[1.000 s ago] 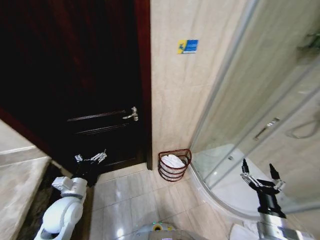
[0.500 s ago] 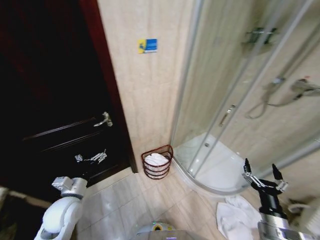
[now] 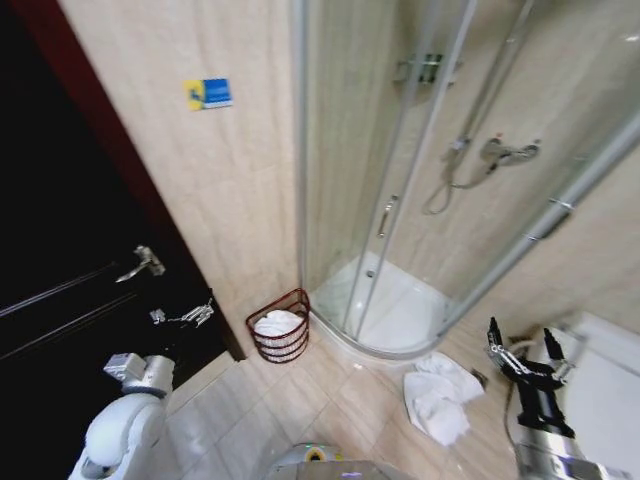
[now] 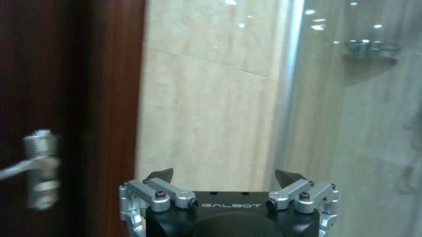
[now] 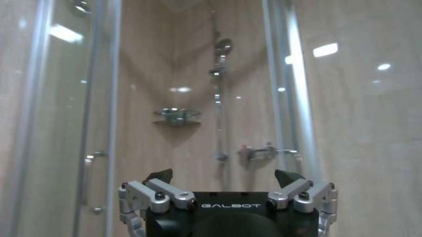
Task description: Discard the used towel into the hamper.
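Observation:
A crumpled white towel [image 3: 438,398] lies on the tiled floor just outside the shower, at the right of the head view. The hamper [image 3: 280,338], a small reddish-brown wire basket, stands against the wall beside the shower's edge, with white cloth inside it. My right gripper [image 3: 522,345] is held up at the lower right, open and empty, just right of the towel. My left gripper [image 3: 182,317] hangs open and empty at the lower left, in front of the dark door. In the wrist views each gripper [image 4: 224,177] [image 5: 224,177] shows spread fingertips with nothing between them.
A curved glass shower enclosure [image 3: 400,200] with a white tray fills the middle and right. A dark wooden door [image 3: 70,270] with a metal handle [image 3: 143,263] is at the left. A white fixture [image 3: 600,380] stands at the far right edge. Beige floor tiles lie between hamper and towel.
The whole head view has swung to the right: door and hamper slid left, the shower and the floor towel came further into view. Both arms keep their pose.

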Tool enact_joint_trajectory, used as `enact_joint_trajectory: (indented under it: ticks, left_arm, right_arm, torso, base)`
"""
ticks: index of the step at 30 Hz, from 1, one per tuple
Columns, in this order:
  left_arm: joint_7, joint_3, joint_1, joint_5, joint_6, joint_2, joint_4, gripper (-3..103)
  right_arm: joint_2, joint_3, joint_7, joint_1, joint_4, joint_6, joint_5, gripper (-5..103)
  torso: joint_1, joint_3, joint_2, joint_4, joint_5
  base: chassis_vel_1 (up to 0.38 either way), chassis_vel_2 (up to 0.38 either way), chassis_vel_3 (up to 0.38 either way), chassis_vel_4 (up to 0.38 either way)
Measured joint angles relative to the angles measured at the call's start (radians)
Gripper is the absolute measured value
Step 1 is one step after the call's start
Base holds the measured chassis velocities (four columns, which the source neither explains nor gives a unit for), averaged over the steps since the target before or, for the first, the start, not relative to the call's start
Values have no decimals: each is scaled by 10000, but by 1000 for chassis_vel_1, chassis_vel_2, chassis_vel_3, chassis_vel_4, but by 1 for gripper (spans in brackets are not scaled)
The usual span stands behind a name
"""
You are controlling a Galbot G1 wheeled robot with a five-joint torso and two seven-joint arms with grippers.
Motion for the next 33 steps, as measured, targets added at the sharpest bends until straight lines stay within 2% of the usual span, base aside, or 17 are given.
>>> enact_joint_trajectory:
  ticks: [21,28,33]
  left_arm:
    - [1,1,-1,0,0,0,0,100]
    - [0,0,1,0,0,0,0,100]
    - [0,0,1,0,0,0,0,100]
  right_arm:
    - [44,-76,1,45,-116,209,97,100]
    - [45,-125,1,71,-158,254,143,100]
    - [35,-133,-1,81,-186,266,160,100]
  torso:
    - [0,0,1,-4,1]
    - [0,0,0,4,-1]
    - [1,0,0,0,-1]
  base:
    - [-123,-120,-116,-122]
    - [-12,-17,-3,-10]
    - [-59,-64,54,52]
